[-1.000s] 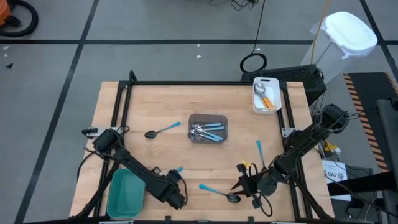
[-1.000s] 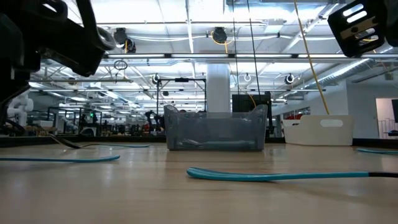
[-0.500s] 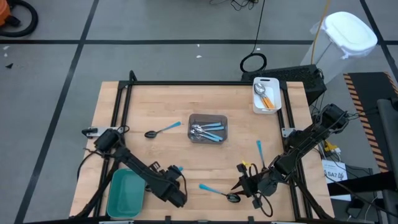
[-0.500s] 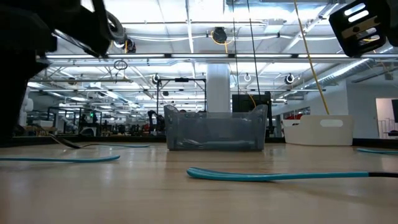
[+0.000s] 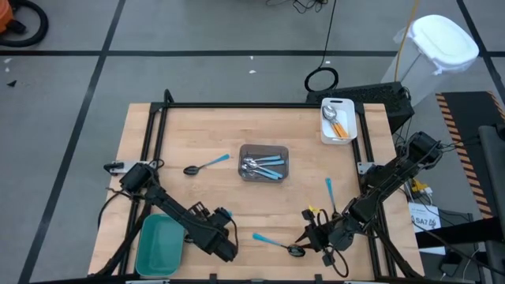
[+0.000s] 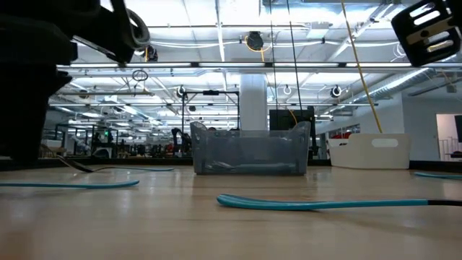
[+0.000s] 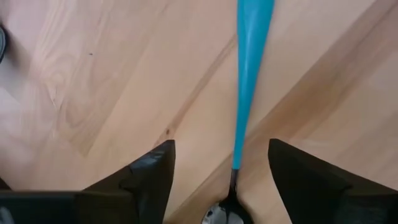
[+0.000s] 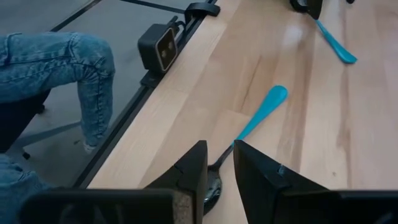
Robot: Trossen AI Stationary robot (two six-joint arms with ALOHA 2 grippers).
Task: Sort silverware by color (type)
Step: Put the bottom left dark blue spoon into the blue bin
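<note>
My left gripper point(image 7: 221, 149) hangs open near the table's front edge. Its fingers stand on either side of a blue-handled spoon point(image 7: 249, 81) without touching it. That spoon lies flat on the wood, and only its handle tip point(image 5: 224, 213) and part of its bowl show from above. My right gripper point(image 8: 219, 152) hovers above the table with a narrow gap between its fingers and nothing in it. It is over the dark bowl of another blue-handled spoon point(image 5: 272, 241), which lies flat on the table. A third spoon point(image 5: 207, 164), black-bowled, lies left of the grey bin.
A grey bin point(image 5: 264, 151) at the table's middle holds silver spoons with blue handles. A white tray point(image 5: 338, 103) at the far right holds orange-handled ones. A teal bin point(image 5: 160, 244) sits near left. One more blue handle point(image 5: 329, 192) lies by my right arm. A person's legs point(image 8: 56, 74) stand beyond the front edge.
My left gripper has risen a little over the blue-handled spoon; its dark bulk now fills more of the low view's left side. The spoons have not moved.
</note>
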